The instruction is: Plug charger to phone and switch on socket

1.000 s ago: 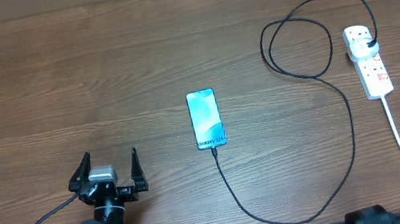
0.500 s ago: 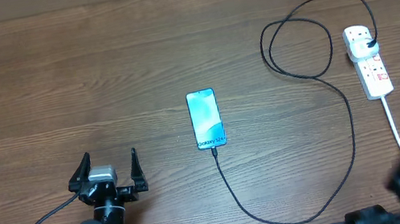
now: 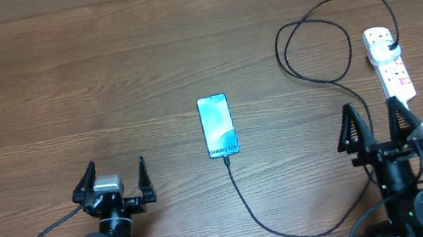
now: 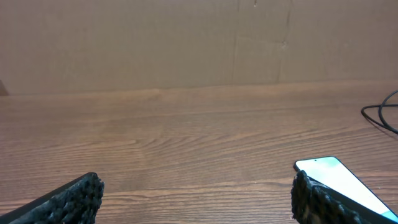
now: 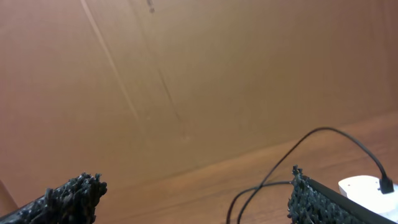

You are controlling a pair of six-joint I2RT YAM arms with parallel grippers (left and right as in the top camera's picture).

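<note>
Wood-grain table (image 3: 58, 75) filled the overhead view, with the task's things on its middle and right. Two arms stood at the near edge. The left gripper (image 3: 114, 165) had its jaws spread wide with nothing between them, well to the left of the phone. The right gripper (image 3: 371, 105) was also spread and empty, near the socket's near end and above the cable.

Next in size, the charger (image 3: 278, 49) ran as one long black line from the phone, down toward the near edge, up the right side and through a loop to the socket (image 3: 401, 88), which lay at the far right with its white cord (image 3: 409, 113) trailing toward the robot. The phone (image 3: 218, 124) lay flat in the centre, screen lit cyan.

Smallest, the connector tip (image 3: 225, 158) met the phone's near edge and looked seated, and the plug (image 3: 389, 44) sat in the socket's far end. So the plugging-in looked done. The red marks (image 3: 393, 68) were too small to show whether the switch was on; pressing it was probably what was left.
</note>
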